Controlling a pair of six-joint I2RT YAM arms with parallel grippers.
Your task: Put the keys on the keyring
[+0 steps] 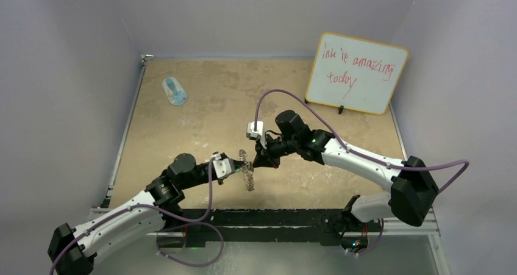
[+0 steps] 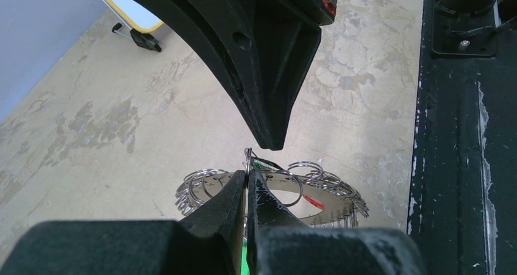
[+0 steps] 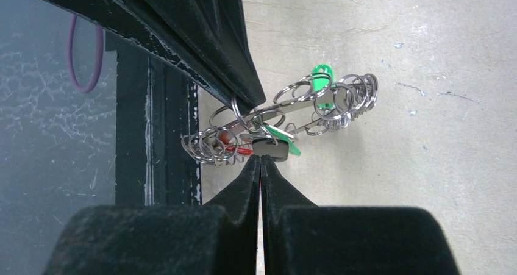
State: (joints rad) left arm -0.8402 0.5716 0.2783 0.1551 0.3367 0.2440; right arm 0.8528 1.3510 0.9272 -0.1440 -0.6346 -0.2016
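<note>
silver keyring (image 3: 292, 107) is hanging pinched in your left gripper (image 2: 247, 176); from 1 o'clock your right gripper (image 3: 261, 161) is pinching the black-tagged key (image 3: 271, 149); green tag (image 3: 289, 145) and red tag (image 3: 241, 148) seemingly hanging threaded.

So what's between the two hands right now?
Only the keyring, with its wire loops and tagged keys. The left hand and right hand meet at it from opposite sides. This is clearest in both wrist views and small in the top view.

Both white-and-black jointed arms stretch forward and inward toward each other. The black two-finger left gripper (image 2: 246, 175) and black two-finger right gripper (image 3: 261, 161) nearly meet tip to tip, each with fingers pressed together.
</note>
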